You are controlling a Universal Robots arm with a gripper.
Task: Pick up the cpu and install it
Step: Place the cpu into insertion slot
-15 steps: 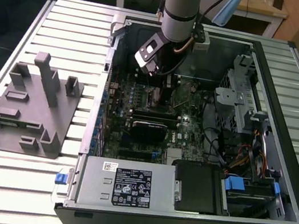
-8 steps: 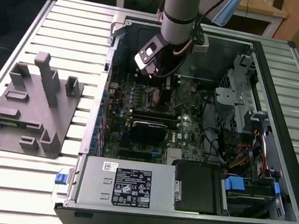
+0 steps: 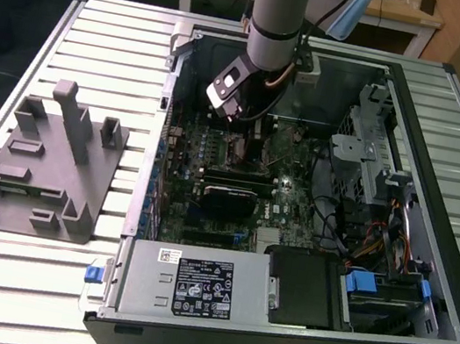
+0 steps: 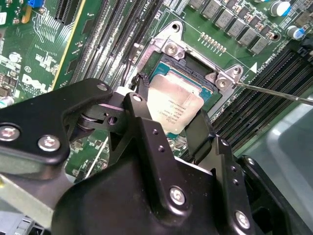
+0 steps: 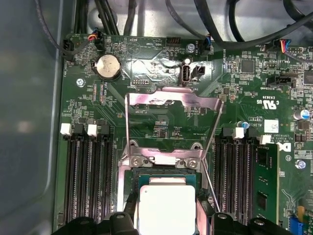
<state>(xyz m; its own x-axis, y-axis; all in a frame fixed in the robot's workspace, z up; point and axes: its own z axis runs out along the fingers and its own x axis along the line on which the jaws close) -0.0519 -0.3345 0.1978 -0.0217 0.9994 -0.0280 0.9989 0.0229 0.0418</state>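
Note:
The cpu (image 4: 177,104) is a small pale silvery square with faint print on top. It sits within the dark metal-framed socket (image 4: 172,49) on the green motherboard (image 3: 292,196); whether it rests fully in the socket I cannot tell. My gripper (image 4: 171,113) stands over it, one black finger (image 4: 141,95) against each of two opposite edges, shut on it. In the first wrist view the cpu (image 5: 167,208) shows between the fingertips (image 5: 128,215), below the raised load plate (image 5: 171,103). In the exterior view the gripper (image 3: 246,130) reaches down into the open computer case.
The thin socket lever (image 4: 274,93) sticks out beside the socket. Memory slots (image 5: 88,181) flank it on both sides. A grey plastic fixture (image 3: 44,166) stands on the slatted table at the exterior view's left. A power supply (image 3: 192,286) and a drive cage (image 3: 367,152) crowd the case.

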